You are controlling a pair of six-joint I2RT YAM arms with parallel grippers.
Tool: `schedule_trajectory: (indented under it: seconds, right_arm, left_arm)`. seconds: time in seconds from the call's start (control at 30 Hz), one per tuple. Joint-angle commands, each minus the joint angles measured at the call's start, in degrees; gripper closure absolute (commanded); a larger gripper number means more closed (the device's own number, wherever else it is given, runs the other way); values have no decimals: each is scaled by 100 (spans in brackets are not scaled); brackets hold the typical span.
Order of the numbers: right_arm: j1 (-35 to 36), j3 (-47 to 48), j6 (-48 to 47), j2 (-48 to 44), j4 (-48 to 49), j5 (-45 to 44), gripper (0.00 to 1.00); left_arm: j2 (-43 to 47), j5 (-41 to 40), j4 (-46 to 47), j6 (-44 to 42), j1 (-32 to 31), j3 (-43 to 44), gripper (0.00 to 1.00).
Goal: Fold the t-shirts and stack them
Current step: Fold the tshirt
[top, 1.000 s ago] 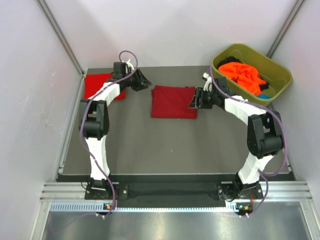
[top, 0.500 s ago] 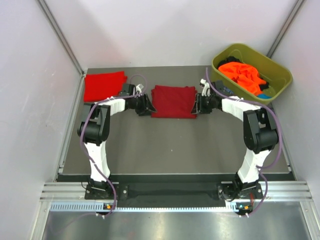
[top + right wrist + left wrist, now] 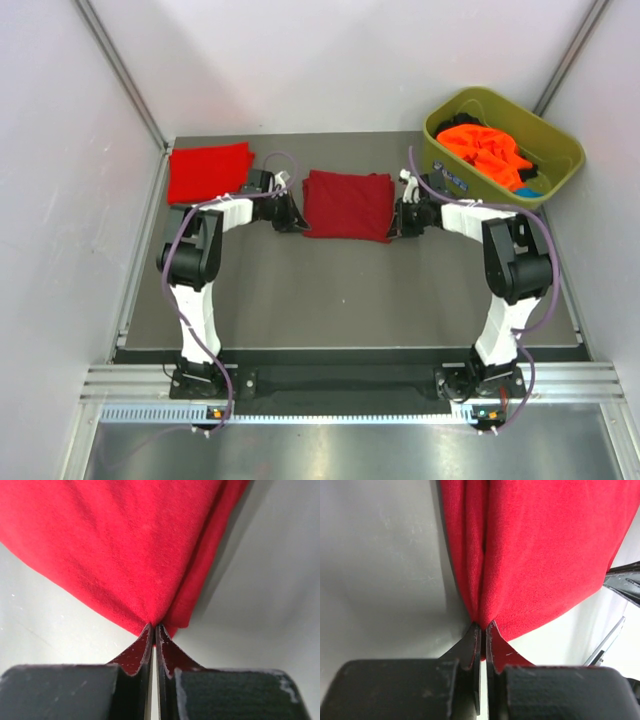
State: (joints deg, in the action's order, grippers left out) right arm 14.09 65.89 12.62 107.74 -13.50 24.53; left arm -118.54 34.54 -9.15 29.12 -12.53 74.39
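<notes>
One folded crimson shirt (image 3: 347, 205) sits mid-desk (image 3: 340, 290), toward the back. I'm pinching it on both side edges near the front corners, with the left gripper (image 3: 293, 218) clamped on the left edge and the right gripper (image 3: 399, 222) clamped on the right. My guess is the two-sided hold lets me pull the bundle a little toward the front of the desk before I let go. Top view hides the actual bite, but the wrist cams show cloth layers squeezed between closed fingertips. Only the top view shows the orange shirts (image 3: 485, 148) waiting in the olive tub (image 3: 500, 95).
</notes>
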Motion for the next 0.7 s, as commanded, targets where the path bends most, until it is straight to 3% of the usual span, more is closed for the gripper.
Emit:
schedule_trajectory:
  seconds: [0.0,0.27,0.3,0.33,0.43,0.5,0.67]
  right_arm:
    - [-20,-329,-32,-454,119,-106,100]
    - [261,-1621,398,-1307,567,-133,100]
    - [313,-1936,451,-1543,672,-124,100]
    - [340,-2061,547,-1650,786,-116,98]
    - [358,-2299,610,-1949,726,-115,79]
    - [340,-2178,584,-2107,577,-211,69]
    - [296,-1466,417,-2302,-56,-458,62]
  left_arm:
    - [400,-431,-710,-153,-21,-240,100]
    - [1403,-1027,-1299,-109,-30,-1391,100]
    - [1656,-1194,-1344,-91,-21,-1479,95]
    - [1781,-1291,-1422,-65,-21,-1567,90]
    - [2176,-1661,-1642,75,-12,-1647,69]
    - [2370,-1950,-1923,163,-12,-1446,61]
    - [2450,-2084,-2179,216,-12,-455,59]
